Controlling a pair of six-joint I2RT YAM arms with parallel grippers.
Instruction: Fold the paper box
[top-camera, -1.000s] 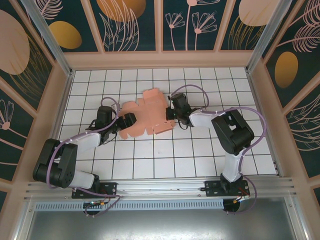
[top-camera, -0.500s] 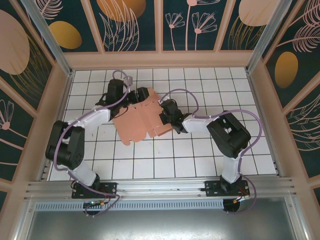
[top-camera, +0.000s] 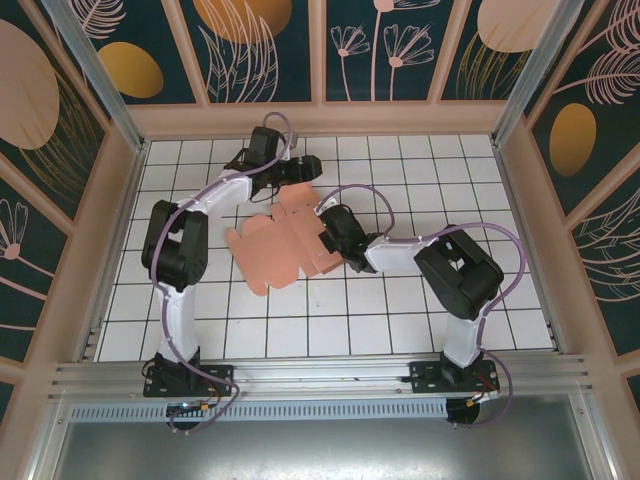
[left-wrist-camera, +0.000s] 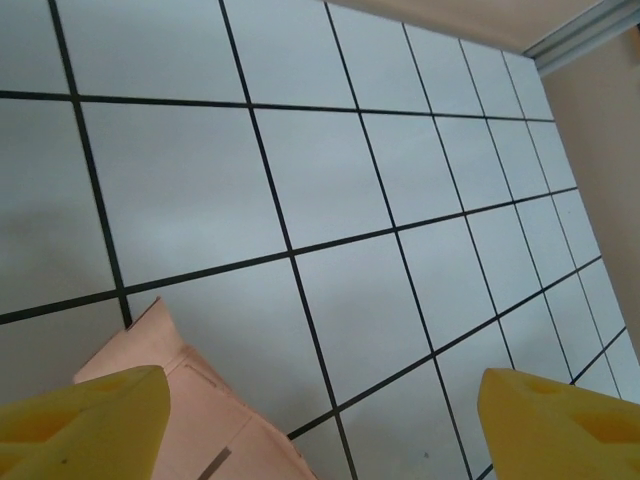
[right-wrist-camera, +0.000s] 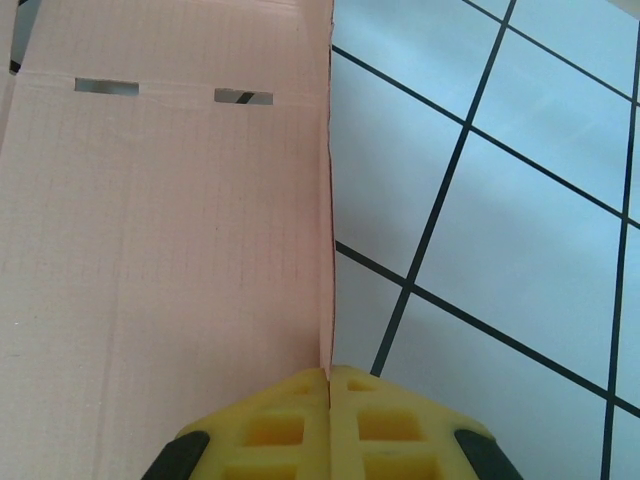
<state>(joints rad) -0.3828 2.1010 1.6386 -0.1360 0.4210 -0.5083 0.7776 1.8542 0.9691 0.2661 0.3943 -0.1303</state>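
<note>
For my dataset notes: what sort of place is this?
Likely a staged robot test cell, not a real room: a left arm and right arm bolted to an aluminium rail, a white gridded table, and printed floral wall panels closing it in.

I could read no writing, label, brand or number anywhere; the paper box (top-camera: 283, 243) was plain pink, and the table (top-camera: 400, 322) carried only black grid lines.

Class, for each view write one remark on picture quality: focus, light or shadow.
Top external: evenly lit and sharp, with barely any shadow under the paper box. Left wrist: the tiled table is crisp with a soft sheen, while the open left gripper looks slightly soft. Right wrist: the cardboard grain is sharp, the right gripper is shut on its edge, and there is no glare.
</note>
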